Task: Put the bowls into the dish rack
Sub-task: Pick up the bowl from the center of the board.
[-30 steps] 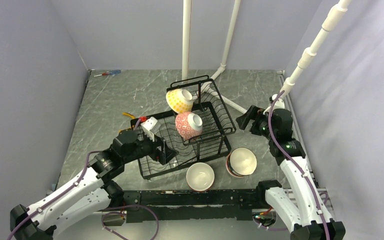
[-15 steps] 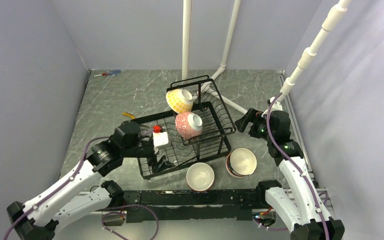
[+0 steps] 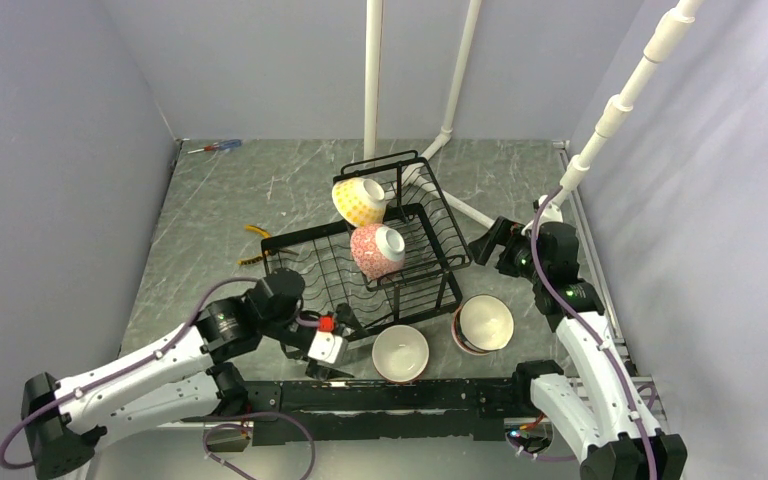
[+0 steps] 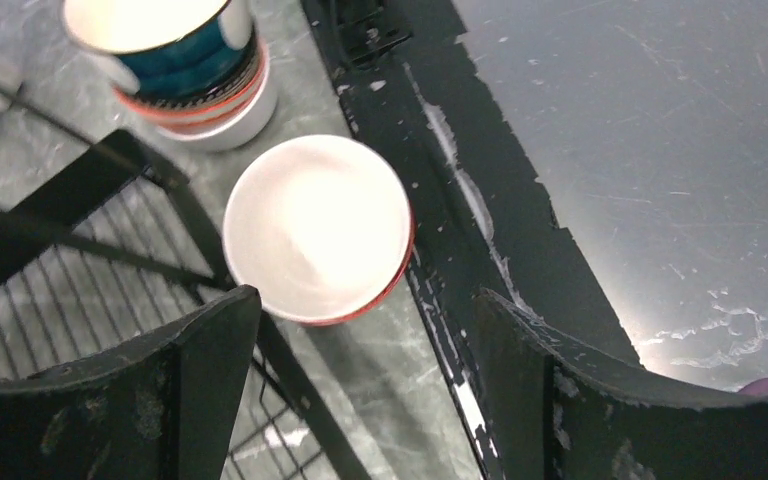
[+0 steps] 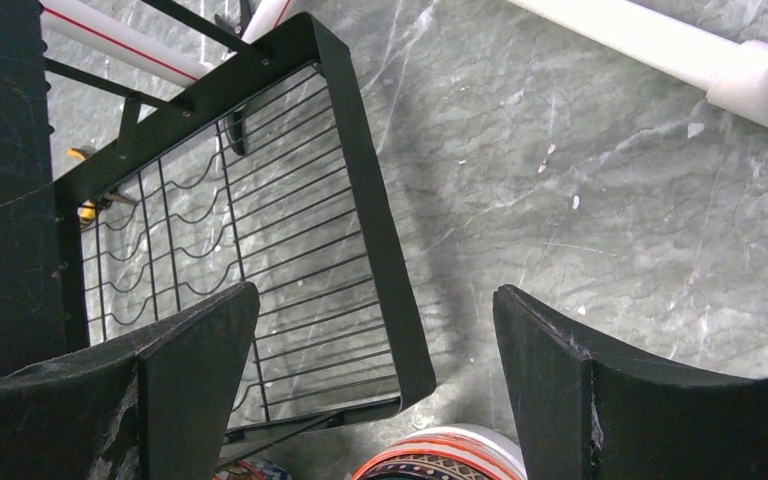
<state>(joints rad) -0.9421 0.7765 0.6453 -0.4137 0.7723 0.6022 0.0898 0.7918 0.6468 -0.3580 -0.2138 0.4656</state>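
beyond the left gripper, a white bowl.

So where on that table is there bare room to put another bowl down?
The widest bare patch is the far-left tabletop, between the screwdriver and the dish rack. Crowded: the near edge, where the white bowl, the stacked bowls and the left gripper sit close together.

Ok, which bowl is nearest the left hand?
The lone white bowl, red outside, beside the left hand; the stacked bowls, yellow bowl and pink bowl in the dish rack lie farther.
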